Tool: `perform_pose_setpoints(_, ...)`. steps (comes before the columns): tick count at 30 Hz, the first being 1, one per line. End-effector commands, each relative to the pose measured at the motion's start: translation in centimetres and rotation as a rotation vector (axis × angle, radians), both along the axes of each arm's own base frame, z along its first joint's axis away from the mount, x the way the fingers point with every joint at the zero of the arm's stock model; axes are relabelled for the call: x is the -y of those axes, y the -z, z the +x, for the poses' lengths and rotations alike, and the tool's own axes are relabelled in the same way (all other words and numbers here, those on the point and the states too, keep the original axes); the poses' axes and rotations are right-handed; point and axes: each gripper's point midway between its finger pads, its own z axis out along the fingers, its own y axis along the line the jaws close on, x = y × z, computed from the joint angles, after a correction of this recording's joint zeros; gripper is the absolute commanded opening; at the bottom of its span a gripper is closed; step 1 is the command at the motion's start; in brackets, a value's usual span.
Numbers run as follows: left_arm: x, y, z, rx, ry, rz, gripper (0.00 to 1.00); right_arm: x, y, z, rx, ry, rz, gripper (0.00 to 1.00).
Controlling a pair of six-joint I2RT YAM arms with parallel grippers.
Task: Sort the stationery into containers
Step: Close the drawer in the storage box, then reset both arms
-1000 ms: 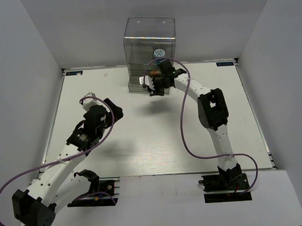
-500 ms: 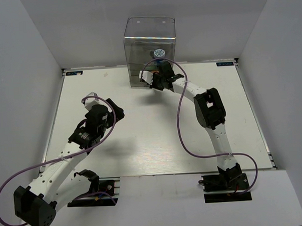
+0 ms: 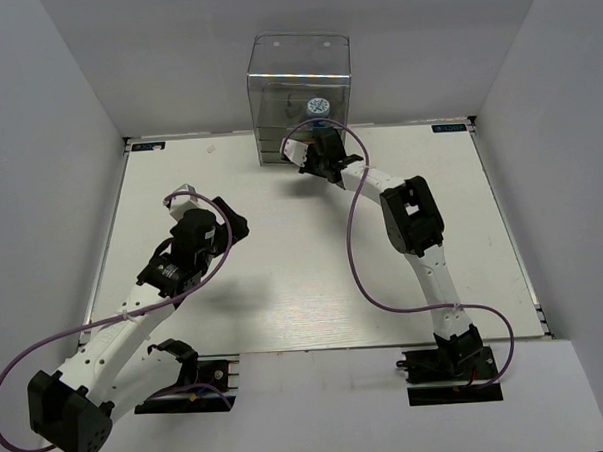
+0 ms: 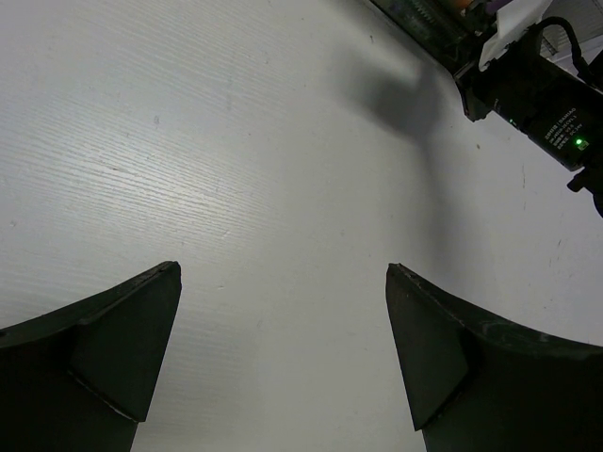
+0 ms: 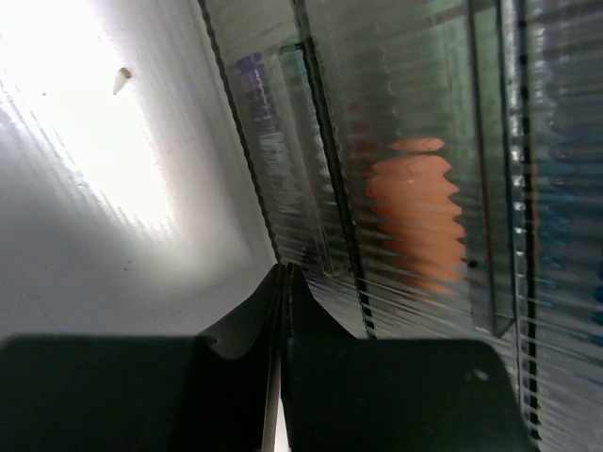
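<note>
Right arm: stretched long toward 12 o'clock, elbow about mid-table, wrist low at the front face of the organizer. Right claw is closed, the two dark fingers pressed flat together with nothing seen between them. Tips sit at the foot of the drawer stack; whether they touch the acrylic, cannot tell.

Left arm: folded at 8 o'clock, forearm raised, left claw pointing toward 1 o'clock above bare table. Its fingers are spread wide and hold nothing.

Organizer: clear acrylic box at 12 o'clock on the far table edge, with shallow ribbed drawers below and a taller smooth compartment above. In the right wrist view the drawer fronts are fluted, blurring their contents. An orange shape shows through one drawer, outline wavy from the ribs. A faint purple streak shows in a drawer to its 9 o'clock. Round blue-white roll is seen through the organizer's clear wall, just beyond the right claw at 12 o'clock.

Table: white, fine linear grain, matte. Small pale speck on it near the organizer. Purple cable loops along the right arm.
</note>
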Motion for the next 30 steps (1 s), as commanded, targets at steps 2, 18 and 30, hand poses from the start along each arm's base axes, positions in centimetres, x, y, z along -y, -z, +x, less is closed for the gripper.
perform_pose_setpoints(2,0.3,-0.6,0.1,0.020,0.013,-0.010,0.99,0.9,-3.5,2.7,0.130,0.084,0.035,0.00)
perform_pose_setpoints(18,0.4,-1.1,-0.6,0.050,0.030,-0.031,0.99,-1.8,-9.6,-13.5,-0.289,-0.264,0.383,0.52)
perform_pose_setpoints(30,2.5,-2.3,-0.3,0.126,0.170,-0.031,0.99,3.1,-14.9,-21.8,-0.404,0.031,0.633,0.90)
